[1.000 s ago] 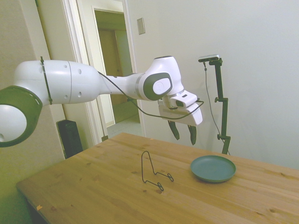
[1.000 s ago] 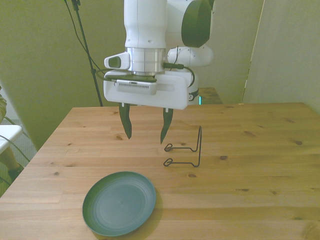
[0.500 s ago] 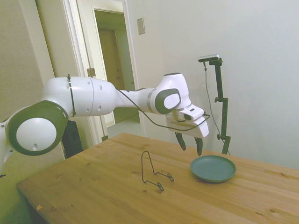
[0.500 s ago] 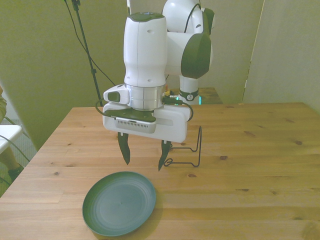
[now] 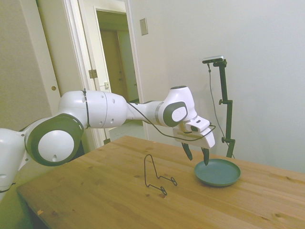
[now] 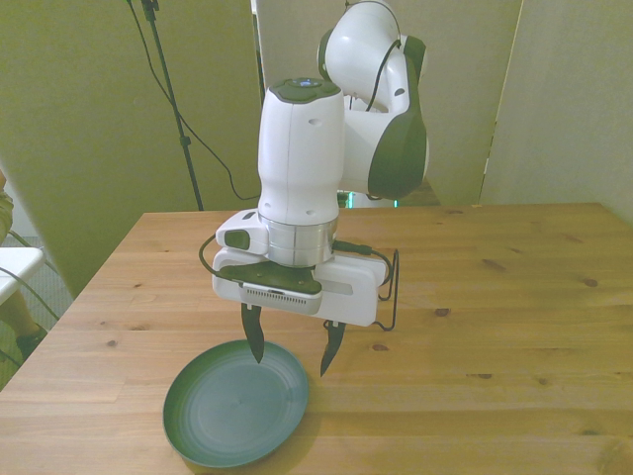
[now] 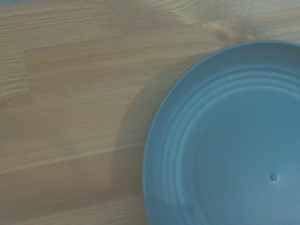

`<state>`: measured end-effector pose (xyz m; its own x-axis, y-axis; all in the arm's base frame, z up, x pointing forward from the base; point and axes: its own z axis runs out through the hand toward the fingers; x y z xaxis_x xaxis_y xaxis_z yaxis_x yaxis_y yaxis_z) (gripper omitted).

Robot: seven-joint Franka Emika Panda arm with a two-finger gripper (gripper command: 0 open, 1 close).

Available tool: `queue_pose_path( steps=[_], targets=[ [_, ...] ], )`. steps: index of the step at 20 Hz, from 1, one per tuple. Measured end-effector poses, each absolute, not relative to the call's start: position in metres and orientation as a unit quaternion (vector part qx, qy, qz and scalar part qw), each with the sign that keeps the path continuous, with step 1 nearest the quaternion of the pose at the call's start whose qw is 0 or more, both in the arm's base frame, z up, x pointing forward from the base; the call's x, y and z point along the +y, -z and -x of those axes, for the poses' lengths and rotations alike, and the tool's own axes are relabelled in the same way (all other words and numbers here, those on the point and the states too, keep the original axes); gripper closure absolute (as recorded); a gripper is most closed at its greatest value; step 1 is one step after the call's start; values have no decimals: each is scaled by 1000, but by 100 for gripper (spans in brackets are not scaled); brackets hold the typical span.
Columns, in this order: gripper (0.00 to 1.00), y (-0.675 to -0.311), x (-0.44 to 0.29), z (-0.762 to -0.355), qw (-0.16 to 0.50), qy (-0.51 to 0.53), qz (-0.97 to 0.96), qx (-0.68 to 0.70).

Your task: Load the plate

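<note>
The plate (image 6: 235,416) lies flat on the wooden bench (image 6: 514,327), near the bench's front edge on the front view's left. In the side view the plate (image 5: 217,172) sits toward the far right of the bench top, well apart from the near corner. It is a dull teal, shallow, with a raised rim and faint rings on its inner face (the wrist view shows a small dot near its middle).

The gripper (image 6: 294,358) hangs over the plate's rim on the side nearest the wire stand, pointing down. Its two dark fingers are spread with a clear gap between them and nothing held. One fingertip (image 6: 256,348) shows against the plate's inner face; the other (image 6: 327,361) shows against bare wood just off the rim. Neither tip touches. In the side view the gripper (image 5: 196,156) stands at the plate's left edge.

A thin black wire stand (image 5: 156,175) rests upright on the bench, near the plate but not touching it. In the front view the wire stand (image 6: 392,297) is partly hidden behind the gripper's white body.

The wrist view shows the plate (image 7: 225,140) beside bare wood grain (image 7: 70,117).
</note>
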<state>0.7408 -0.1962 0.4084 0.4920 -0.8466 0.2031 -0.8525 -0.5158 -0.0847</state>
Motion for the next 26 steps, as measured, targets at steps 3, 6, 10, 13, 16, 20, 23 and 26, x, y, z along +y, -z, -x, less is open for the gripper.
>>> queue_pose_path(
  steps=[3,6,10,13,16,20,23,26],
  targets=[
    [0,-401,-189,-744,14,-107,-866,-488],
    [0,-393,-187,-746,16,-107,-868,-485],
    [0,-384,-183,-749,29,-112,-869,-481],
    [0,-380,-176,-752,32,-115,-869,-480],
    [0,-378,-171,-754,34,-118,-870,-477],
    [0,-374,-170,-755,40,-118,-869,-478],
    [0,-369,-172,-755,42,-116,-869,-479],
    [0,-366,-173,-755,44,-117,-869,-479]
  ],
)
